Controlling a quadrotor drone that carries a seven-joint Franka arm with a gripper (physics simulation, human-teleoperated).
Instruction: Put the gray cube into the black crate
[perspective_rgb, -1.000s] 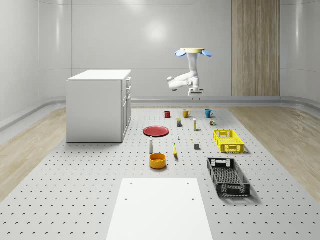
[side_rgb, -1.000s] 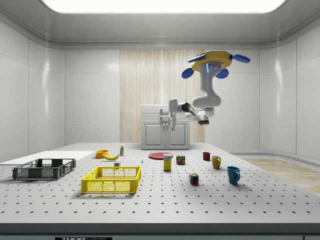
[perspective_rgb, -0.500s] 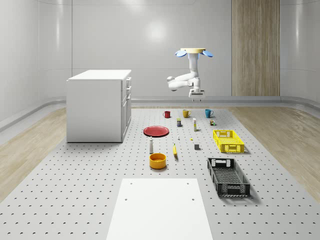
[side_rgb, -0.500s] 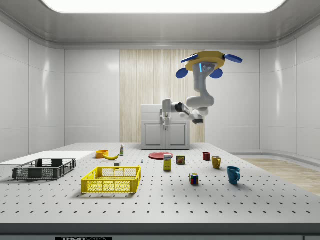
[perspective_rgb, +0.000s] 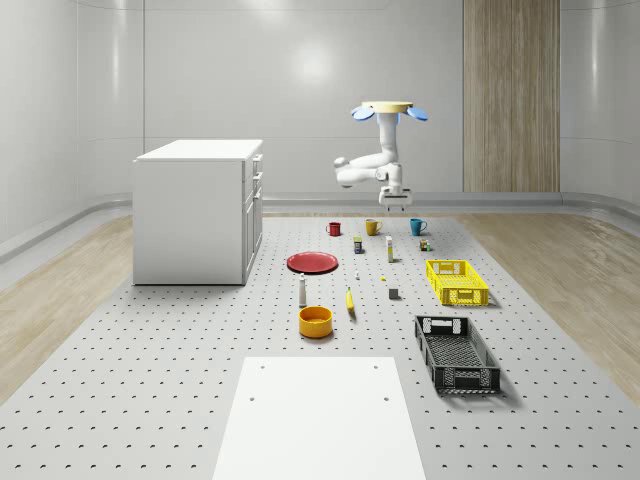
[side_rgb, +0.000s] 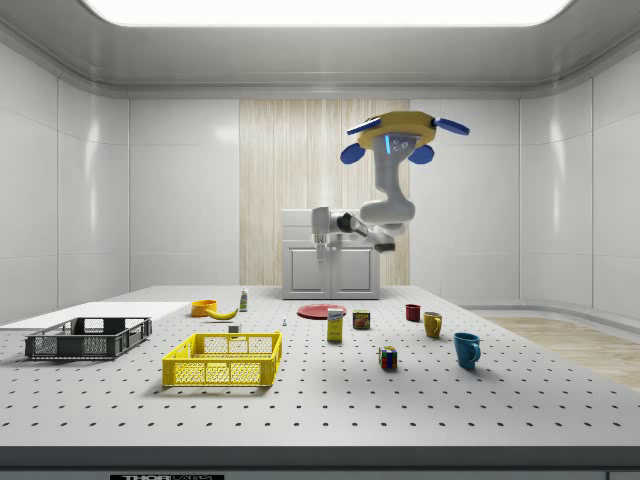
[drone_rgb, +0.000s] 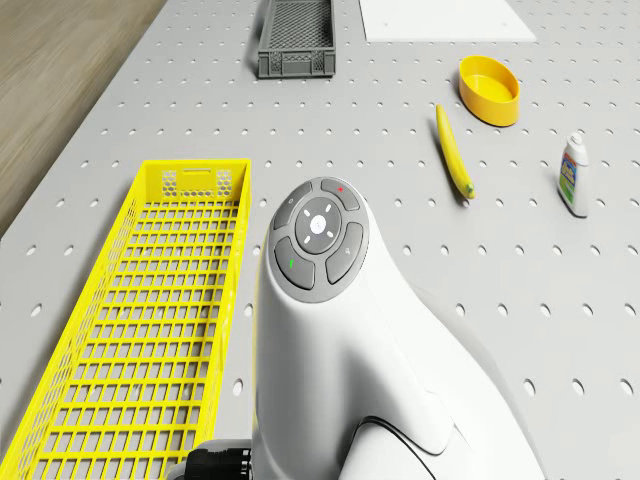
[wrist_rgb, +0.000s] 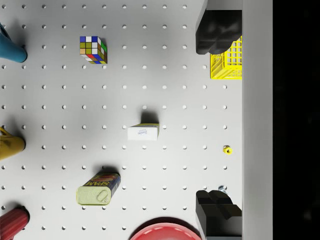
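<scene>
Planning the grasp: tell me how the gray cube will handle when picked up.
The gray cube sits flat on the table, so it probably won't roll or tip. It looks tiny beside the black crate, so it is likely light.

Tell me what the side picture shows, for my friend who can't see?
A drone hovers high above a gray table, its arm's end effector hanging in the air. Below sit a black crate, a yellow crate and mugs.

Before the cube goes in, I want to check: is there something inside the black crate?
In the whole-scene view the black crate shows only its own mesh floor, with nothing lying in it. In the side view its near wall covers the lower inside.
</scene>
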